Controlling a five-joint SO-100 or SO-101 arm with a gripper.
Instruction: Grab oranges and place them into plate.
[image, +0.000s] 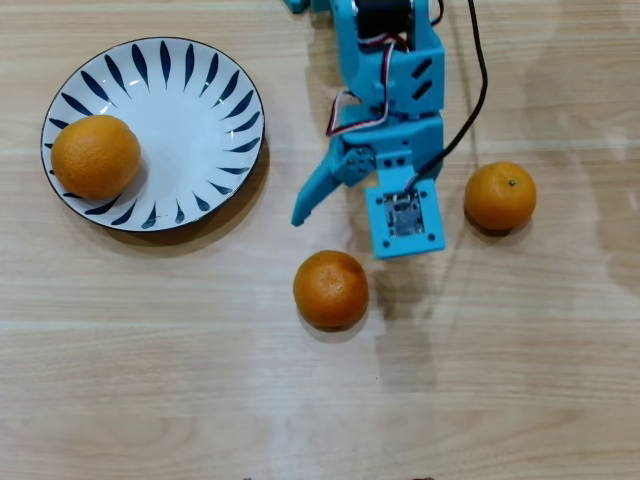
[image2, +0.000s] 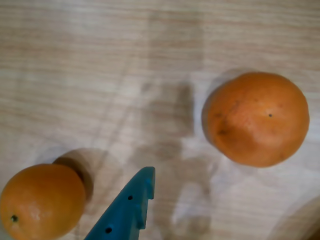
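Currently the gripper (image: 330, 215) hovers empty over the desk (image: 480, 400), its fingers apart, apparently lining up on the orange (image: 331, 289) just below it at frame centre. A second orange (image: 500, 196) lies right of the arm. Farthest, at upper left, the plate (image: 200, 110) already holds one orange (image: 95, 156).

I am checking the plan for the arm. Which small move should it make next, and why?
Probably lower the open gripper toward the middle orange, the nearer one. One orange already lies in the plate; the stem-dot orange also remains on the table, and the gripper holds nothing.
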